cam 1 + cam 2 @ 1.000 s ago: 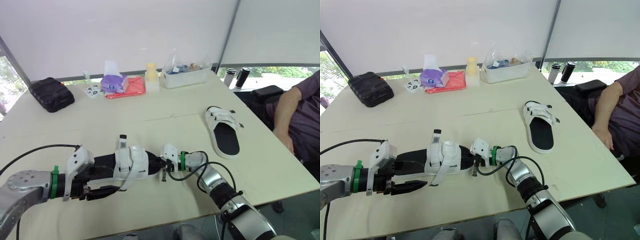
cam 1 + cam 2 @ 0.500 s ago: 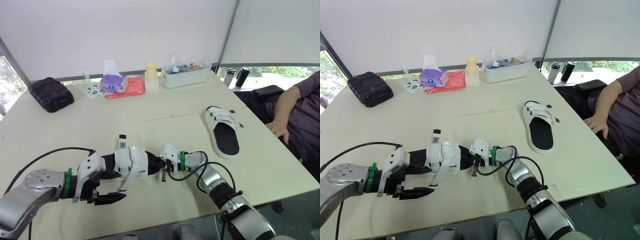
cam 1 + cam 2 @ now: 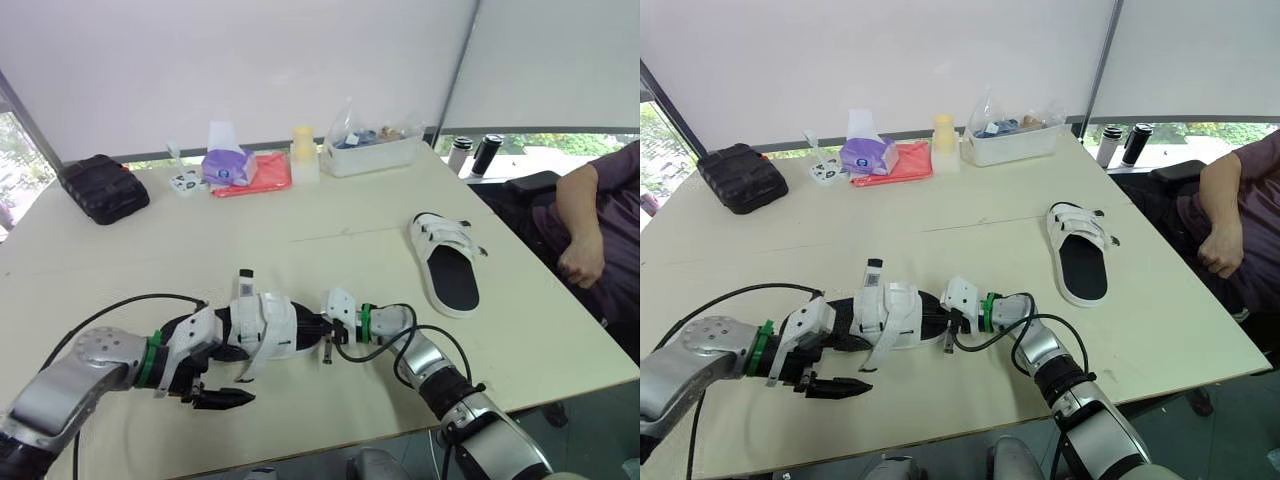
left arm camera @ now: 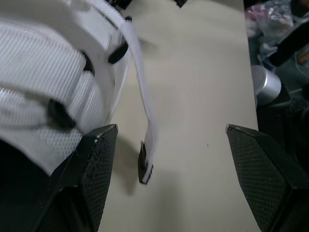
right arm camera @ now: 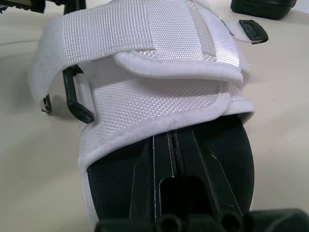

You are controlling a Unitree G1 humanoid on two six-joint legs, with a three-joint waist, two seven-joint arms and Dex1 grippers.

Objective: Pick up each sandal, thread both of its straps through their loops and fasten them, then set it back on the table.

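While the near sandal [image 3: 262,325] lies on the counter [image 3: 350,210], the left gripper [image 3: 220,375] stands spread around its loose strap [image 4: 145,121]; the right gripper [image 5: 166,150], clenched, rests on the footbed; second sandal [image 3: 447,262], black case [image 3: 103,187] and a person's arm [image 3: 585,240] lie well apart

Wide bare tabletop [image 3: 330,215] runs between the near sandal [image 3: 262,322] and the tissue pack [image 3: 228,165] at the far edge. Second sandal [image 3: 447,262] lies well right, a person's arm [image 3: 585,225] beyond. A loose strap [image 4: 147,121] crosses between the spread fingers of the left gripper [image 4: 166,145].
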